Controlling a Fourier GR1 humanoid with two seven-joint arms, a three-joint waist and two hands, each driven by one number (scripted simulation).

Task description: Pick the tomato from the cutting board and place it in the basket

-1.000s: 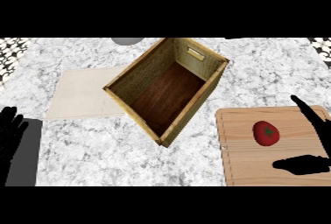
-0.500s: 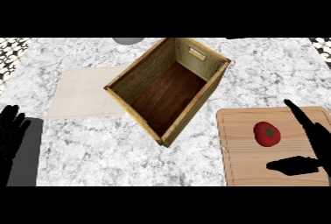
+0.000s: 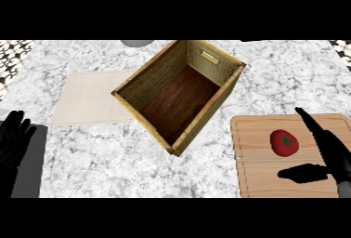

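From beside the counter, two hands are showing, both a flat, even black with no markings, cables or screws visible on them. The left hand (image 3: 15, 139), far to the left of the wooden basket (image 3: 179, 95), is showing slim, tapering fingers joined to a broad palm. A plain black forearm (image 3: 29, 174) is running below it. The right hand (image 3: 328, 155), to the basket's lower right, is looking long and narrow, with a stubby, rounded thumb (image 3: 300, 173).

tomato (image 3: 284, 142) on cutting board (image 3: 260, 172); basket (image 3: 179, 95) left
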